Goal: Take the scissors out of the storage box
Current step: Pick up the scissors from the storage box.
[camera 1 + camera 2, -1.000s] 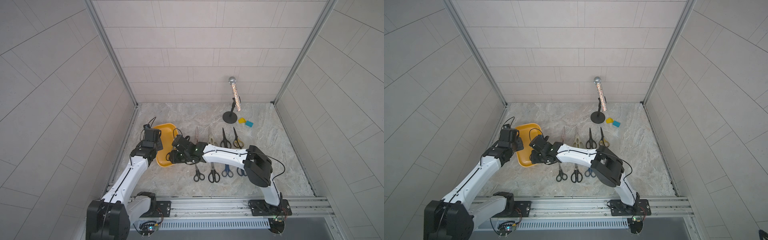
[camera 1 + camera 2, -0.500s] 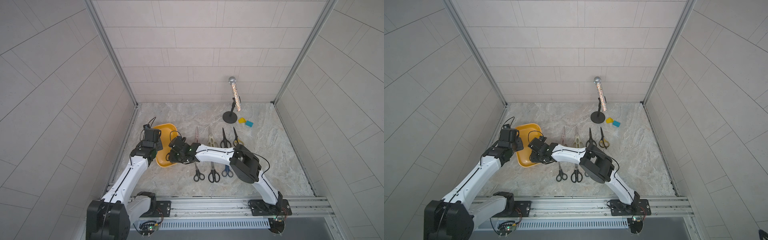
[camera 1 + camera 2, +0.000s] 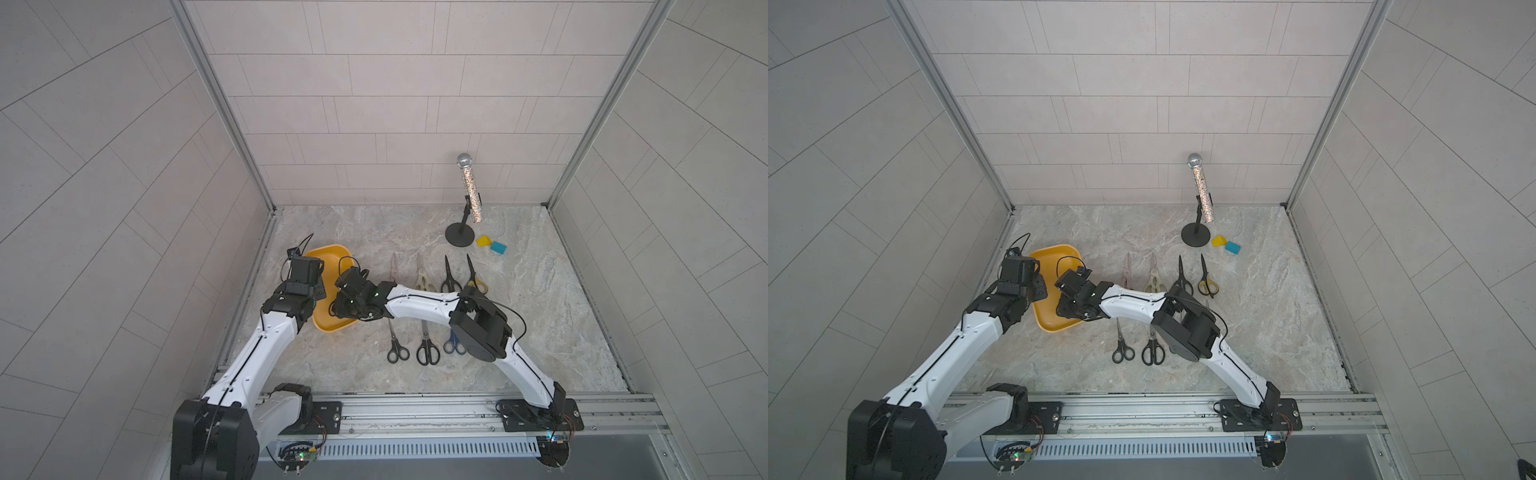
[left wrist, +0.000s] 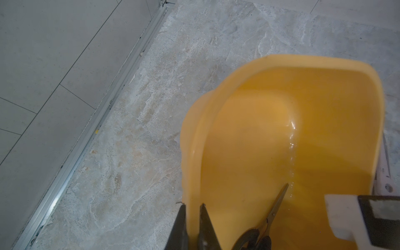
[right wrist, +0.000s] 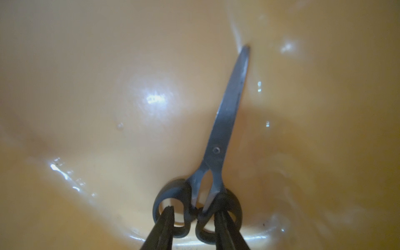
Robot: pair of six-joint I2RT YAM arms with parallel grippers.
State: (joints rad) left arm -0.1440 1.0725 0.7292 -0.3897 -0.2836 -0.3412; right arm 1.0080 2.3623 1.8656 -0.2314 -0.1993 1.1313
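The right gripper (image 5: 194, 213) has advanced into the shallow yellow plastic storage box (image 3: 328, 250). Its jaws are part-open and narrowing, with one finger through each loop of the black-handled steel scissors (image 5: 225, 121) lying inside. The left gripper (image 4: 192, 208) stays pinched on the box rim. Lift-out appears imminent.

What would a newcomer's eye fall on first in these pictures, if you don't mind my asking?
Likely the yellow box at the left of the table, both arms bent over it: the left claw pinches its rim and the right claw pokes into the handle loops of the black scissors lying inside. Then the other pairs laid out in rows to its right, and the glittery mic standing at the back.
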